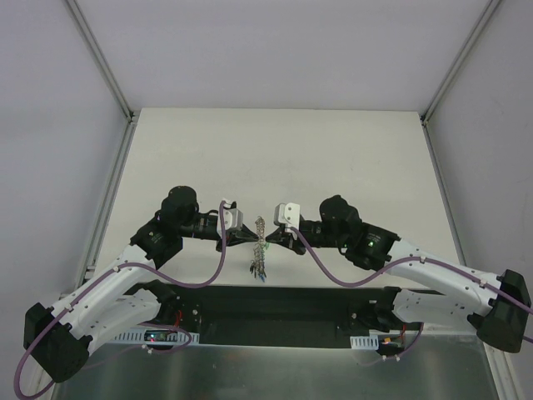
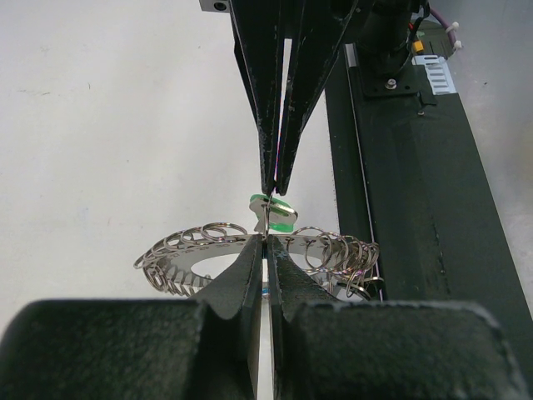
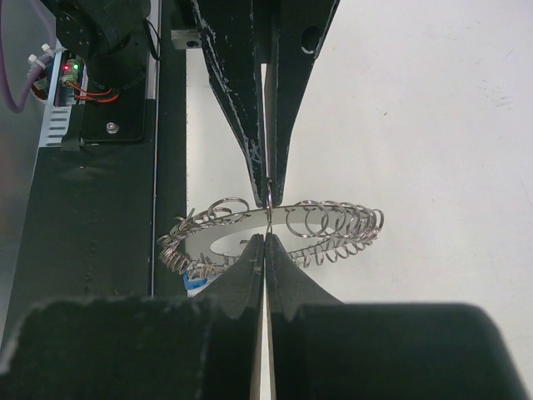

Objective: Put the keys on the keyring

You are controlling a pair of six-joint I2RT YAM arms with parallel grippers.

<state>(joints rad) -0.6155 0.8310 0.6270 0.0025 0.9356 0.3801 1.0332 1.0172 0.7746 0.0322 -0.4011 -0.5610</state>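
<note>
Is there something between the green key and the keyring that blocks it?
Nothing visible does. The green key sits right at the keyring rim, in a gap between its small loops; the right gripper is shut on the key, the left gripper on the rim.

Shiny bare metal on the keyring, glossy green plastic on one key head, dull matt white table, matt black base plate.
</note>
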